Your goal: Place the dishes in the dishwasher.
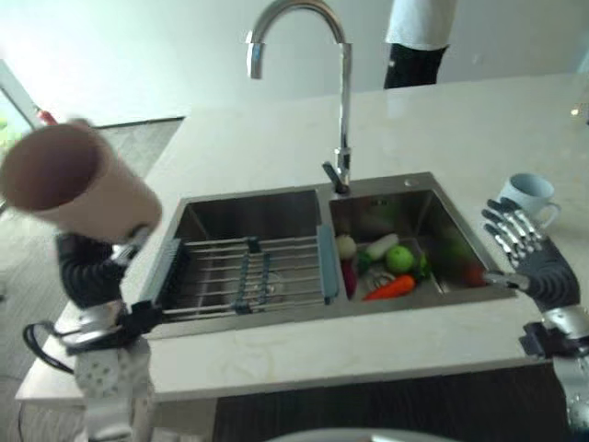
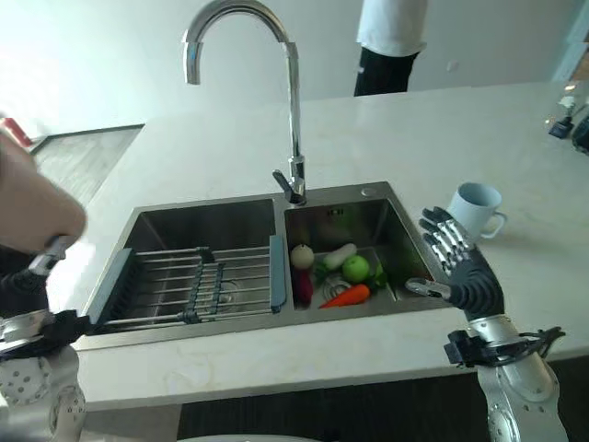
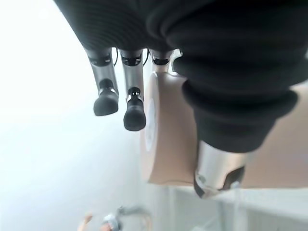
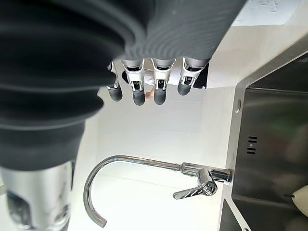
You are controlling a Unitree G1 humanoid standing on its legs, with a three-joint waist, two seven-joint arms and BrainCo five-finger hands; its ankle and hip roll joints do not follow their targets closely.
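Here the left hand (image 3: 159,67) grips a beige cup (image 1: 78,180), raised left of the sink (image 1: 304,253). The right hand (image 2: 456,262) hovers at the sink's right rim, fingers spread.

Counted: two cups, one pink cup (image 1: 78,180) at 9 o'clock, one pale blue mug (image 2: 475,208) at 3 o'clock; one carrot (image 2: 346,296); one green apple (image 2: 355,268).
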